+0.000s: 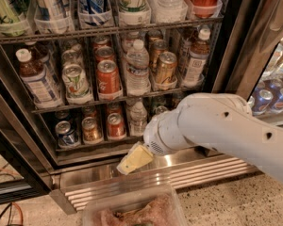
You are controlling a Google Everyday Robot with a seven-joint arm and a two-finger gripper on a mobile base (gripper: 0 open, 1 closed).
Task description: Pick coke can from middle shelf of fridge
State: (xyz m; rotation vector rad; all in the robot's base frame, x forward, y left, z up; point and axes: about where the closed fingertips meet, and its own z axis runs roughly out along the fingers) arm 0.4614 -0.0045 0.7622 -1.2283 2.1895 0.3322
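Down at the foot of the fridge (pixel 188 172), your gripper (pixel 135 158) hangs well below the coke can (pixel 107 77), so go up. The can stands up front on the middle shelf (pixel 119 96), easy to reach. Gripper wide or closed? You cannot tell.

Claw (pixel 133 159): located low before the base grille (pixel 179 177) of the fridge (pixel 228 41). It was seen only as a cream wedge at the end of the arm (pixel 226 126).

Lowest rack (pixel 96 145): the right end and anything standing there were covered by the arm.

Middle shelf (pixel 132 96): the lettering on the coke can (pixel 107 77) could not be read. The cans behind it in its row were largely hidden.

Top rack (pixel 108 30): the bottles and cans were cut off by the upper edge.

Clear tub (pixel 132 206): cut off by the bottom edge, its brownish contents unidentifiable.

Blue cans (pixel 269 100): at right, labels too small to read.
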